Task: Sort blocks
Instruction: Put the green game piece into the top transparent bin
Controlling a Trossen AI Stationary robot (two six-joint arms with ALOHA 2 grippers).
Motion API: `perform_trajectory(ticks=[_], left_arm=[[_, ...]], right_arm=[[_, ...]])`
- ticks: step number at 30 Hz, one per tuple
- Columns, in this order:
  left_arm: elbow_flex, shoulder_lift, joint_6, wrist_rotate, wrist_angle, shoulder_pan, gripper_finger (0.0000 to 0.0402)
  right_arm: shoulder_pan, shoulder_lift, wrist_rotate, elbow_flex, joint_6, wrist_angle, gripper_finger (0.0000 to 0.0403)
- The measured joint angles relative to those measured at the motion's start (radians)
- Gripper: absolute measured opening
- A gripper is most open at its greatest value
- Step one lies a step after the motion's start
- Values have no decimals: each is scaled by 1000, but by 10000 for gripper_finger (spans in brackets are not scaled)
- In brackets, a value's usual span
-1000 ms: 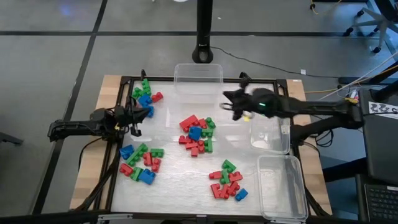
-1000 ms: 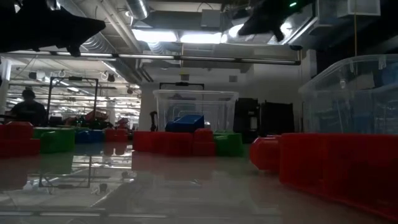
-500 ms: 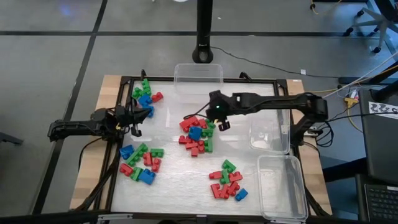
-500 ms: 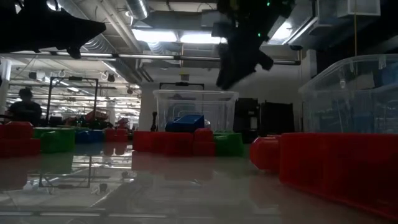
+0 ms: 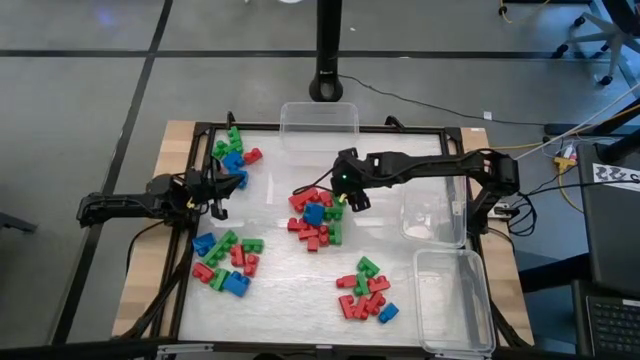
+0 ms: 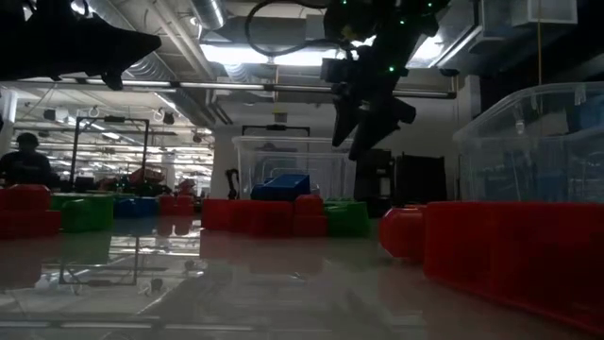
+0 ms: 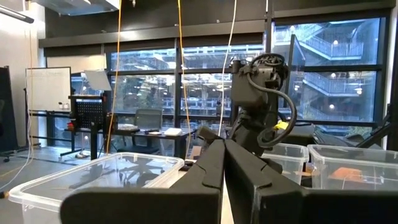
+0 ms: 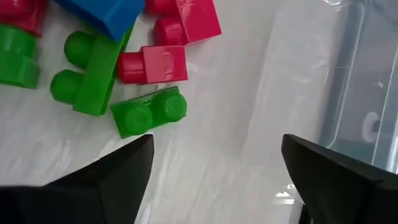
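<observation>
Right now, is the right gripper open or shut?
Open. In the right wrist view the right gripper shows its fingers spread wide, nothing between them, above a green block.

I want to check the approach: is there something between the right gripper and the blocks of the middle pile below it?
Nothing visible is in the way. The right gripper, jaws open, hangs over the right edge of the middle pile; in its wrist view a green block lies just beyond the fingers on bare table.

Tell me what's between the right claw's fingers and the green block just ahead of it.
Only bare table lies between the open right claw and the green block, as the right wrist view shows.
</observation>
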Motion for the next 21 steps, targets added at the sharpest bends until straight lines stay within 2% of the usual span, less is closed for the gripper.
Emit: perform_trajectory(ticks=[6,9,21], left_arm=[[0,0,-1,0,0,0,1],[0,0,0,0,0,0,1],[0,0,1,0,-1,0,1]], right_arm=[[-21,0,-68,-82,255,80,350],[-30,0,-68,-128,343,109,342],[-27,0,-89,-285,485,433,315]])
